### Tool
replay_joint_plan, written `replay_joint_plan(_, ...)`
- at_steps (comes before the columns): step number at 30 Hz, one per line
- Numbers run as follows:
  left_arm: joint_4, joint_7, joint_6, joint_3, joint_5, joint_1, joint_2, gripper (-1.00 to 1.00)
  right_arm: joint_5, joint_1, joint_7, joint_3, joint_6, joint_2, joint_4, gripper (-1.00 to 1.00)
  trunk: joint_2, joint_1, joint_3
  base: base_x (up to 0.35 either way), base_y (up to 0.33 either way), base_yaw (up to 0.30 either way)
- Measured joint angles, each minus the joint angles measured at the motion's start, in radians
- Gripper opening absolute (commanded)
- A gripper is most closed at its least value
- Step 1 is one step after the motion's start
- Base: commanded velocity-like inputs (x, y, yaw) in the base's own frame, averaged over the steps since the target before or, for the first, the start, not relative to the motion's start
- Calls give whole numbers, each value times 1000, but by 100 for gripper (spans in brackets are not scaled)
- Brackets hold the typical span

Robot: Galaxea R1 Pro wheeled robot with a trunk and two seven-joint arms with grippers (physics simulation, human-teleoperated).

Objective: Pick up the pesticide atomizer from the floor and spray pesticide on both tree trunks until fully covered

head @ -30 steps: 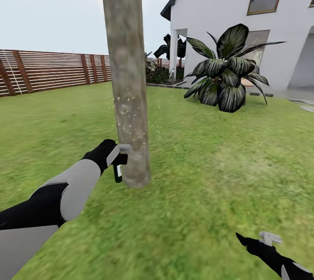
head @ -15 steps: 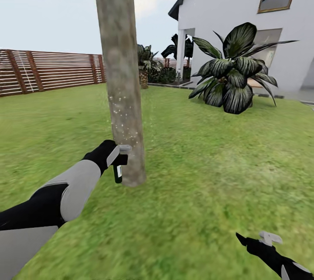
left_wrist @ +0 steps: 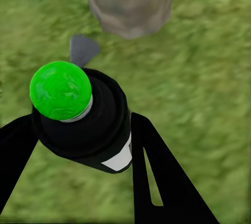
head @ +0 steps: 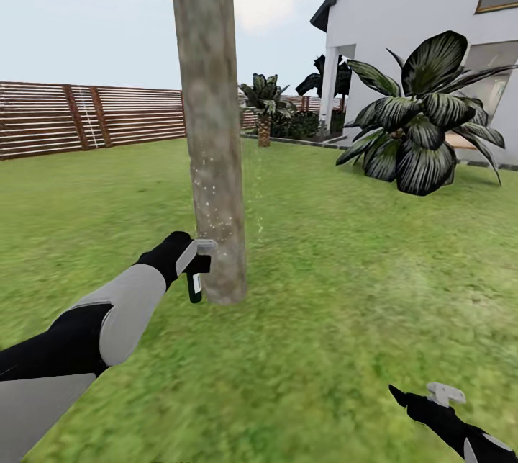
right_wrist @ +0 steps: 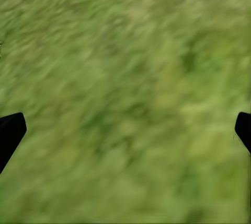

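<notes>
Spraying the tree trunk [head: 212, 160], our left gripper [head: 193, 261] clamps the pesticide atomizer [left_wrist: 86, 117]; right gripper [head: 432, 402] splayed wide, empty. We should sweep the nozzle upward for full coverage.

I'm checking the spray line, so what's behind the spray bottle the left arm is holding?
Right behind the spray bottle, held in the left gripper, stands the tree trunk, flecked with pale droplets. The bottle covers a small strip of the trunk's base, so coverage there cannot be seen.
</notes>
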Motion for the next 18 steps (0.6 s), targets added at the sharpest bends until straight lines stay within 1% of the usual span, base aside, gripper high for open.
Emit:
replay_joint_plan(3,0,0,0,0,-1,0,1,-100,0,0,0,0,0,1,0,100,0,0,0,106,-321,125)
replay_joint_plan(6,0,0,-18,0,0,0,0,-100,0,0,0,0,0,0,0,100,0,0,0,140,-314,15)
replay_joint_plan(11,1,0,-23,0,1,0,0,-100,0,0,0,0,0,0,0,100,0,0,0,145,-313,27)
replay_joint_plan(18,2,0,-24,-1,1,0,-1,-100,0,0,0,0,0,0,0,100,0,0,0,136,-312,222)
